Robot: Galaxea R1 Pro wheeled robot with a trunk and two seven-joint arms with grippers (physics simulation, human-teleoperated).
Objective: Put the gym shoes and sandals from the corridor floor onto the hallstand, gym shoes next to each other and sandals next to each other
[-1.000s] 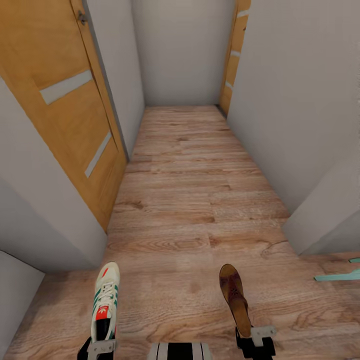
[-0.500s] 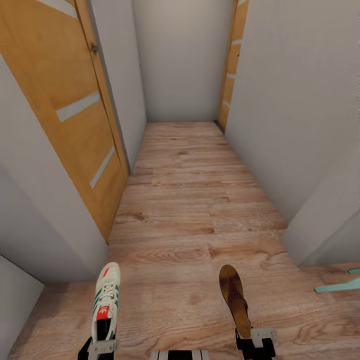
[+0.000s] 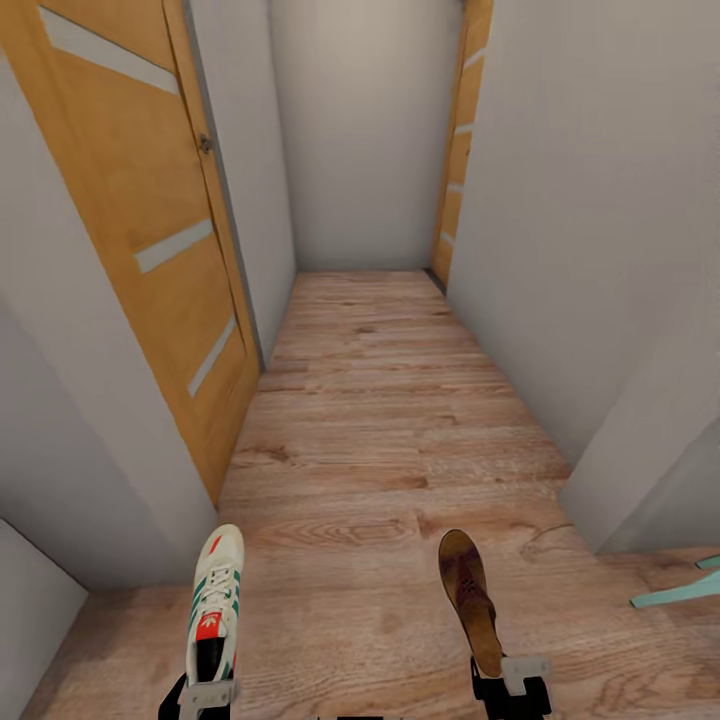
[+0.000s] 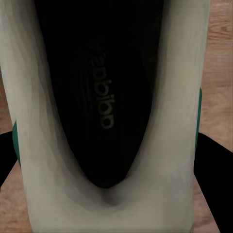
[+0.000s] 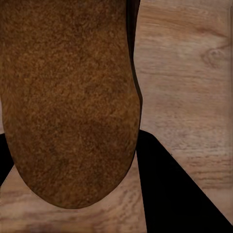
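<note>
Left gripper [image 3: 205, 693]: pinching the heel of a gym shoe [image 3: 214, 602], toe pointing ahead.
Right gripper [image 3: 510, 680]: clamped on the heel end of a brown sandal [image 3: 470, 598] — carried clear of the corridor floor [image 3: 380, 420].
Surroundings: narrow corridor, wooden door [image 3: 165, 260] beside the left arm.
Advice: keep both grips firm and both shoes level in transit — the rack is yet to be found.

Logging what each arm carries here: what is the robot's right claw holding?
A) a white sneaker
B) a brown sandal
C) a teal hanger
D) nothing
B: in the head view the right claw grips the heel end of the brown sandal, while the left claw holds the white sneaker.
</note>
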